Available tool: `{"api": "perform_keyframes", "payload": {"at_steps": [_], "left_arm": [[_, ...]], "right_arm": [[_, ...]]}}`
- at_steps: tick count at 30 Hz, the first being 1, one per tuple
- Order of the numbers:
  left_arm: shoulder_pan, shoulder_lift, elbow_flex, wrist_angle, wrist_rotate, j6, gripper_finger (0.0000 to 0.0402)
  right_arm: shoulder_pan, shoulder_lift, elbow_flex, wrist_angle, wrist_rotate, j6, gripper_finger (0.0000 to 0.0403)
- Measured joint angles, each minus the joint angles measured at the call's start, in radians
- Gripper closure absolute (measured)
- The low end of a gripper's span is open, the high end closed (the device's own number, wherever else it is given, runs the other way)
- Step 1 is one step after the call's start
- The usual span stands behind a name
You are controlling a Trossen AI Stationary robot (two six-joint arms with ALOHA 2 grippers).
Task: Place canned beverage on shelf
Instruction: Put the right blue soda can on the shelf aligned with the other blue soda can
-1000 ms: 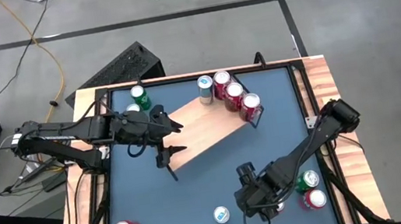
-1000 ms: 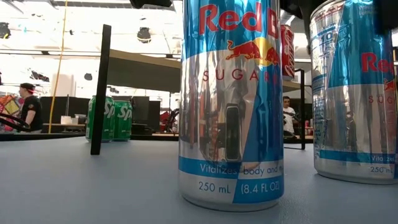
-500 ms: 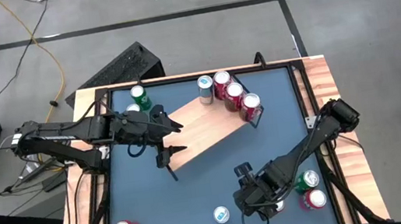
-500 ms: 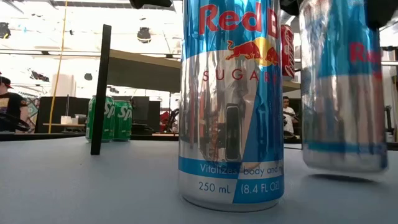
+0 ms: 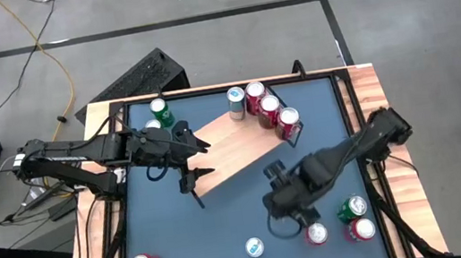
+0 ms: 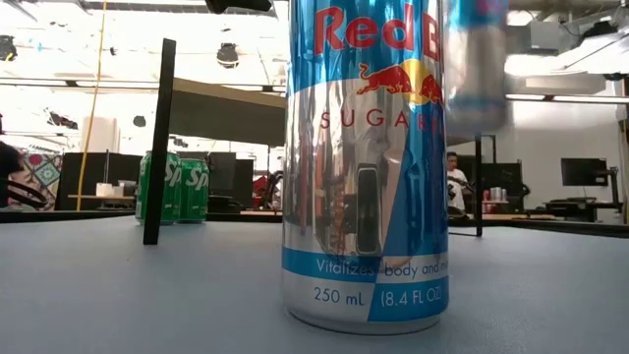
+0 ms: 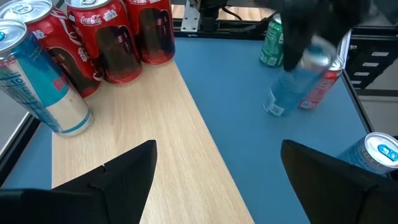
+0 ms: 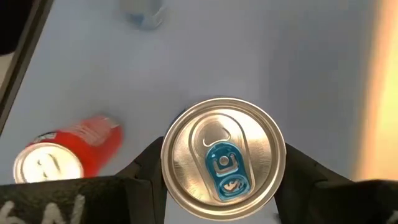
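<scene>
Overhead, table-level, two wrist cameras

The right arm reaches in from the table's right edge toward the middle, wrist bent so the right gripper [image 5: 279,202] points down. Its two dark fingers [image 8: 144,165] press against opposite sides of a slim blue-and-silver can [image 8: 222,163], which hangs clear of the tabletop. The left arm stretches in from the left side, and the left gripper [image 5: 201,158] hovers with its fingers [image 7: 121,171] spread wide apart, gripping nothing.
</scene>
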Motion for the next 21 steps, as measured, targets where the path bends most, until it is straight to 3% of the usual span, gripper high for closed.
{"api": "perform_keyframes", "payload": {"at_steps": [11, 15, 21], "left_arm": [[0.000, 0.000, 0.000, -0.028, 0.000, 0.016, 0.0072], [0.000, 0.000, 0.000, -0.030, -0.002, 0.016, 0.0072], [0.000, 0.000, 0.000, -0.030, -0.082, 0.027, 0.0072]], "right_arm": [[-0.267, -0.205, 0.097, -0.001, 0.053, -0.242, 0.0203], [-0.390, -0.207, 0.123, 0.031, 0.050, -0.355, 0.0203], [-0.526, -0.167, 0.144, 0.030, -0.044, -0.513, 0.0203]]}}
